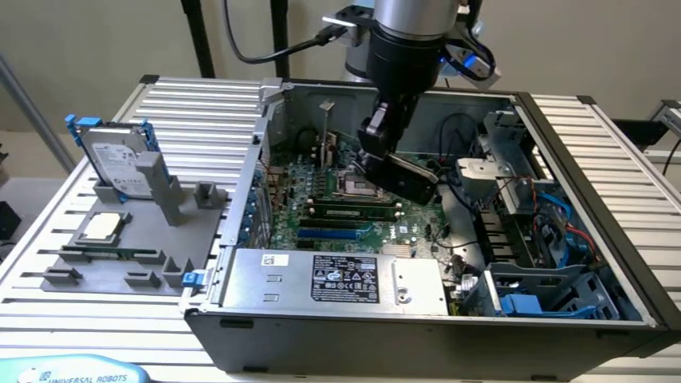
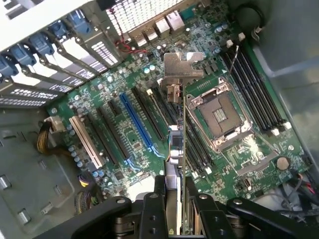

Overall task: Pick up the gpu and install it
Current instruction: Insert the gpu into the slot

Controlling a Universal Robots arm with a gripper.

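Gripper clamps the graphics card, likely light, stiff and fragile, by its flat faces above the motherboard.

gpu base hidden in gripper, label unreadable

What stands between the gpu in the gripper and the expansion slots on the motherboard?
Nothing visible does. The gripper holds the gpu above the motherboard; the blue slot and the black slots beside it lie bare, no cable across them. The board right under the gpu is hidden.
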